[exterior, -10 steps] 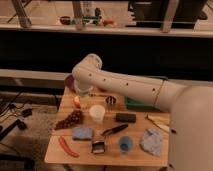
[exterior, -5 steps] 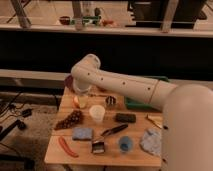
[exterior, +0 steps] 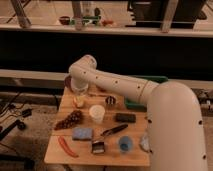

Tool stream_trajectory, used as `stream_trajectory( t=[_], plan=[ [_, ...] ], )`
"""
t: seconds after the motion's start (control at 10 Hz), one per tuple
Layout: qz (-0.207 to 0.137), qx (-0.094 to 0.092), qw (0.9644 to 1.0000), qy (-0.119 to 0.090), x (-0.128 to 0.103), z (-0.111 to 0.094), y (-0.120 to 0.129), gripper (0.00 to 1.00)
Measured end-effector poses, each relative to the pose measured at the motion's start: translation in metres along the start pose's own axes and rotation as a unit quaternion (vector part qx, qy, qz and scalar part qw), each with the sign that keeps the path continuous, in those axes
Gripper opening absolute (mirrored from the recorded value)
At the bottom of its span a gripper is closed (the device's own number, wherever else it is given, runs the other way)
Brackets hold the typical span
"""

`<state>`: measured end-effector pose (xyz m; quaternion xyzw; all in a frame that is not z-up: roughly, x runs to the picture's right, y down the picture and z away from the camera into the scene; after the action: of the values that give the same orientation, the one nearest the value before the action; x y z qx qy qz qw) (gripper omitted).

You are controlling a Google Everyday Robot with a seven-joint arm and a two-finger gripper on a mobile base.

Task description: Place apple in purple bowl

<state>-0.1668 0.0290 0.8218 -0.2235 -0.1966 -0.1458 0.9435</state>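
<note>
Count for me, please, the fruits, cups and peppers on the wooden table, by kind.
Fruits: 2 (apple, grape bunch)
Cups: 2 (white cup, blue cup)
Peppers: 1 (red chili pepper)
Total: 5
The hand hangs just above the apple, by the purple bowl.

the pale wooden tabletop (exterior: 85, 157) looks matt, the arm (exterior: 125, 87) smooth white plastic (tool (exterior: 79, 90) just above the apple (exterior: 78, 102)).
</note>
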Motion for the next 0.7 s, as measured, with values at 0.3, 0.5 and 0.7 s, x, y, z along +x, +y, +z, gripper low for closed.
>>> stream_trajectory(
  t=[0.3,0.5,0.7],
  plan=[
    [-0.026,-0.011,0.9996,-0.004,0.008,0.014,-0.001,0.80],
    [-0.058,-0.022,0.9981,-0.002,0.009,0.026,-0.003,0.80],
    [-0.087,-0.036,0.9956,0.003,0.010,0.042,-0.006,0.80]
  ],
)
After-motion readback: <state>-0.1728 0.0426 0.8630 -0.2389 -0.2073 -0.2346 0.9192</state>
